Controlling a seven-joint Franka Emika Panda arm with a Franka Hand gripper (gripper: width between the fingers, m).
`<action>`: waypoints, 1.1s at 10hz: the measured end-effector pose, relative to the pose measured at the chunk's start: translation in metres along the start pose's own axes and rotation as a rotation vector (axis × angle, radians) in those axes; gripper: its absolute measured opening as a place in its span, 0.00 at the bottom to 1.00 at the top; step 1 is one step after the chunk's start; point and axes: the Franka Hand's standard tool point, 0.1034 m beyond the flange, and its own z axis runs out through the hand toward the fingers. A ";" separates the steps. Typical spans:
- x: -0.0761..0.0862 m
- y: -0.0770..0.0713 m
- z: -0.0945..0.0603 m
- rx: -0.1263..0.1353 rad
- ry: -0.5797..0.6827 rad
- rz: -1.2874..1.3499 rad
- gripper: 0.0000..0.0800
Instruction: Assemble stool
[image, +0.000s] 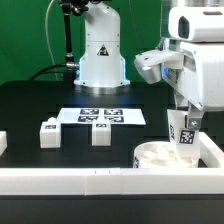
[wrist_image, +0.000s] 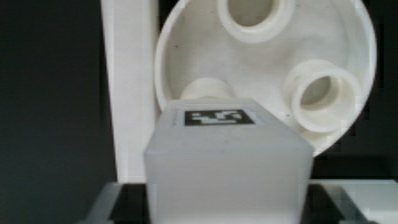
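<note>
While we hover, grip: gripper (image: 185, 122) clamped on leg (image: 186, 138), long axis upright.
Seat (image: 152, 156): lower right of exterior view, directly under leg.
Contact: we can't tell.

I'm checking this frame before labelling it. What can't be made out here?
- Exterior view: the near side of the seat disc, hidden by the border rail.
- Both views: whether the leg in the gripper sits in a hole; the leg's own body covers its lower end.
- Exterior view: a white part at that view's left, cut off by the edge.
</note>
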 end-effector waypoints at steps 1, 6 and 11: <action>-0.002 -0.001 0.001 0.010 0.013 0.162 0.42; -0.004 0.000 0.001 0.022 0.053 0.670 0.42; -0.001 0.000 0.001 0.027 0.080 1.085 0.42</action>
